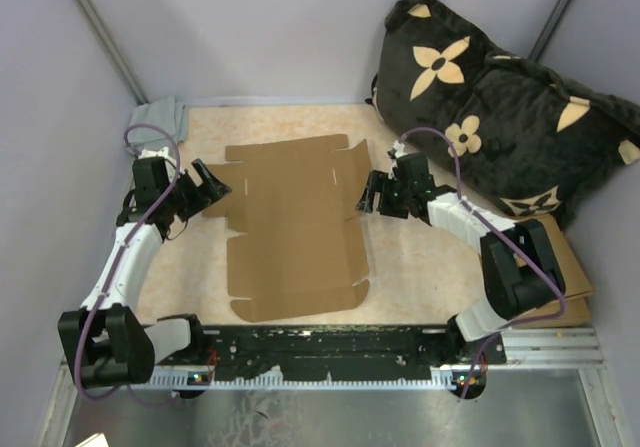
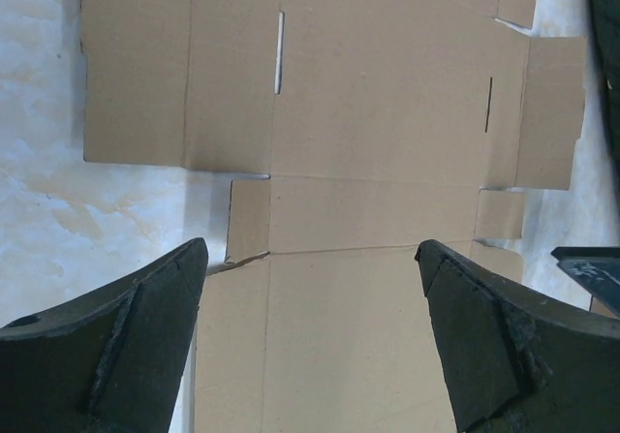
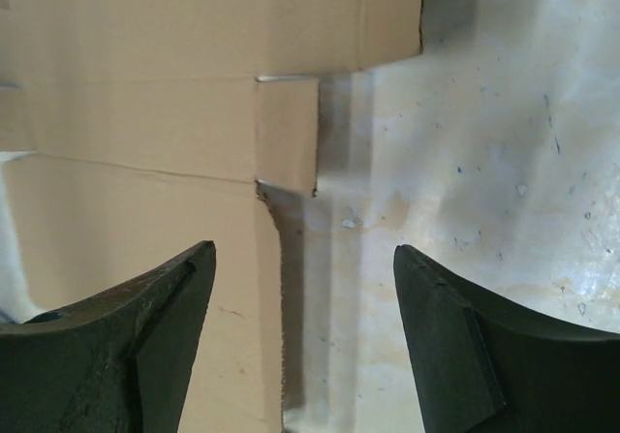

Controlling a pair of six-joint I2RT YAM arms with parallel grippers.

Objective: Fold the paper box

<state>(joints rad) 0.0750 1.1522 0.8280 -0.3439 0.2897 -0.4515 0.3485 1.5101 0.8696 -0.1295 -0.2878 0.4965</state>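
We see a pale beige, marbled tabletop (image 1: 420, 267) walled in by grey panels. At its far right corner leans a big black plush cushion with tan flower shapes (image 1: 500, 107).

The paper box (image 1: 295, 227), a plain brown die-cut cardboard sheet with rounded flaps, tabs and slits, lies flat and unfolded in the middle of the table, its long side running near to far. Only the flap at its far right corner looks bent up.

A pile of brown cardboard pieces (image 1: 570, 267) sits at the right edge of the table, partly under the right arm and apart from the box.

The left gripper (image 1: 212, 189) is held up at the box's left edge, pointing right across the sheet. In its wrist view the black fingers (image 2: 145, 326) are spread wide with only flat cardboard (image 2: 368, 94) between them, so it is grasping nothing.

The right gripper (image 1: 368, 195) is at the box's right edge, facing left. Its jaws are parted too and empty: one finger (image 3: 145, 336) is over the cardboard (image 3: 145, 113), the other over bare table (image 3: 484, 113), just near a small side tab (image 3: 288, 138). We cannot tell whether either finger touches the sheet.

A crumpled grey cloth (image 1: 160, 117) lies in the far left corner.
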